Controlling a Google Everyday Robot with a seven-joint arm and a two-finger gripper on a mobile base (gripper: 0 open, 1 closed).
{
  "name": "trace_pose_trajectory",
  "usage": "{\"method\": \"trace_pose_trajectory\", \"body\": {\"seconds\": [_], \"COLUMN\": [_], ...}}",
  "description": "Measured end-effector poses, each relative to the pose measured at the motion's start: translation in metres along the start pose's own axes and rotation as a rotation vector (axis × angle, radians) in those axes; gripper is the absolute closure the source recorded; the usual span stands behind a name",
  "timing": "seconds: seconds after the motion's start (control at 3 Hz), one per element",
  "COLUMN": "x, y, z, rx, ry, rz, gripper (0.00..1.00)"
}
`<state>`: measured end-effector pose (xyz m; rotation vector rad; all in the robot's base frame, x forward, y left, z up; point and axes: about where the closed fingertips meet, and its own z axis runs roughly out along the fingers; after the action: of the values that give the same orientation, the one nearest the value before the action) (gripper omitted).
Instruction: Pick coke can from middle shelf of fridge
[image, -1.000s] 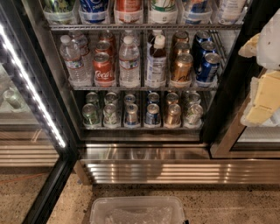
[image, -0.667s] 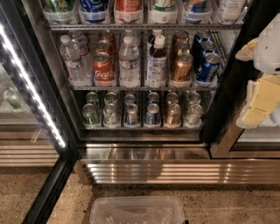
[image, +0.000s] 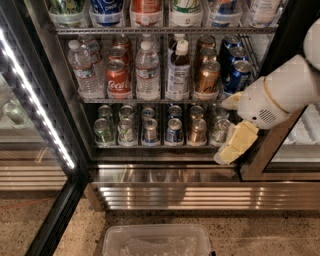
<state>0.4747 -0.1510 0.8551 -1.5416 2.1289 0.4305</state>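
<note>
The fridge (image: 200, 196) stands open in front of me. On the middle shelf (image: 150, 100) a lane of red coke cans sits second from the left, and the front coke can (image: 118, 80) stands at the rail between two water bottles. My gripper (image: 229, 125) is at the right, in front of the lower right cans, well to the right of the coke can and below its level. Its cream fingers (image: 237, 143) are spread apart and hold nothing. The white arm (image: 280, 95) reaches in from the right edge.
The glass door with its LED strip (image: 35, 100) hangs open at the left. Water bottles (image: 148, 75), a white bottle (image: 178, 75), bronze cans (image: 206, 80) and blue cans (image: 238, 76) share the middle shelf. Cans fill the shelf below. A clear plastic bin (image: 157, 242) lies on the floor.
The arm and gripper have swung left and down from the right edge to the fridge's lower right cans. The cans have not moved.
</note>
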Motion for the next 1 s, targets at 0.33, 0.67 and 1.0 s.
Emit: {"method": "trace_pose_trajectory", "body": {"seconds": [0.33, 0.67, 1.0], "x": [-0.046, -0.108, -0.169], "y": [-0.006, -0.011, -0.008], "z": [0.052, 0.079, 0.090], "rx": [-0.077, -0.125, -0.164], "ry": [-0.168, -0.287, -0.374], "rz": [-0.019, -0.089, -0.169], "gripper": [0.00, 0.00, 0.00]}}
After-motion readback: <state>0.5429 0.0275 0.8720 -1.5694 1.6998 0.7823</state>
